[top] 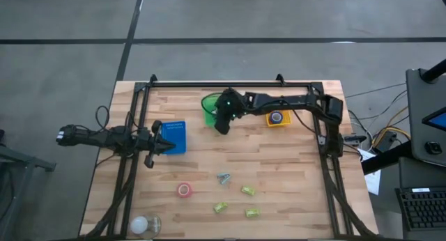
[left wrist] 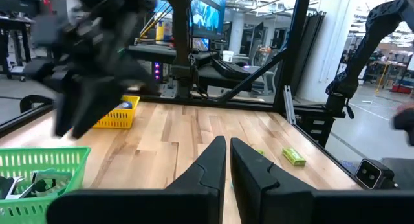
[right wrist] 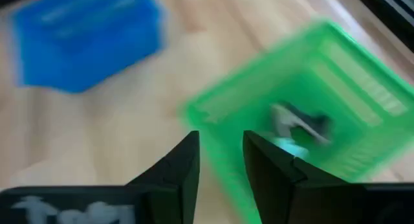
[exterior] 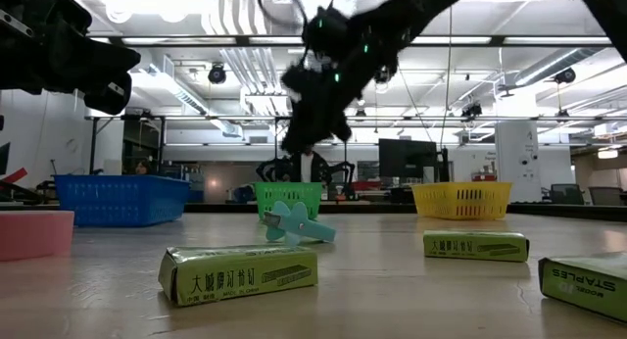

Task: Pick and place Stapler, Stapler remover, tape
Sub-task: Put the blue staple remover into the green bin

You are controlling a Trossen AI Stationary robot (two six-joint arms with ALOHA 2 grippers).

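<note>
staple box (exterior: 239, 271) nearest, small, stiff | stapler remover (top: 223, 177) light, slippery: pinch its middle | right gripper (top: 221, 125) spread, empty, above green basket (top: 210, 106) | left gripper (top: 169, 146) pressed together, above blue basket (top: 175, 136)

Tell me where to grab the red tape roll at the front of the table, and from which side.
The red tape roll lies flat on the table, hole up, with nothing touching it. Come straight down from above and pinch across the outer rim, or put one finger in the pale core and one outside. A low side approach would probably just slide it.
</note>
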